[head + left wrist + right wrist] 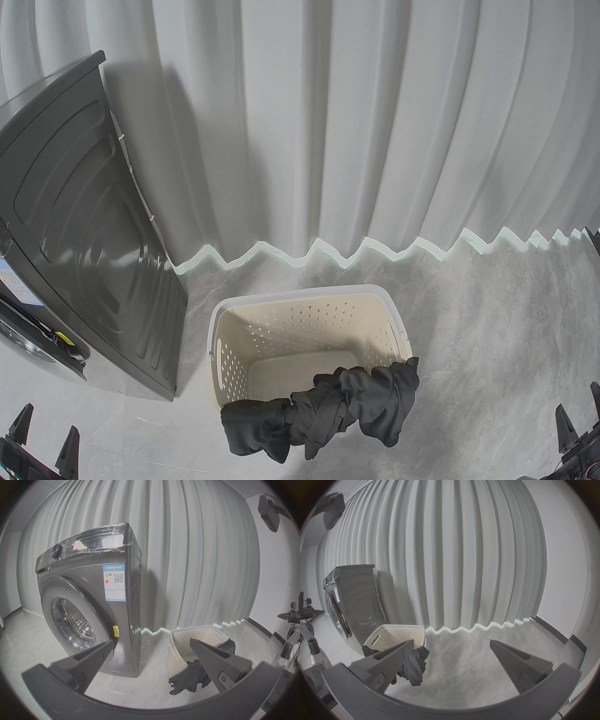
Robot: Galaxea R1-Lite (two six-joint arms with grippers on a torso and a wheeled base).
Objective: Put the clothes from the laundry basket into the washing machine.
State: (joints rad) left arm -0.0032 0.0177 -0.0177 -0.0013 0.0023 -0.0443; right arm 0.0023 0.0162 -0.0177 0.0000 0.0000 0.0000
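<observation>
Left claw (150, 643) and right claw (451, 642) both spread, empty. Dark garment (325, 406) drapes over basket (300, 291) rim. If you pinch one loose fold, you may tip the basket.

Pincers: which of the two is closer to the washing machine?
The left pincer, right by the grey washing machine at the head view's left. The right pincer is on the far side of the laundry basket.

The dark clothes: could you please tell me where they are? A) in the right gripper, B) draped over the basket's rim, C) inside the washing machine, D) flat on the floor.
B: the dark clothes hang over the near rim of the basket, partly outside it.
</observation>
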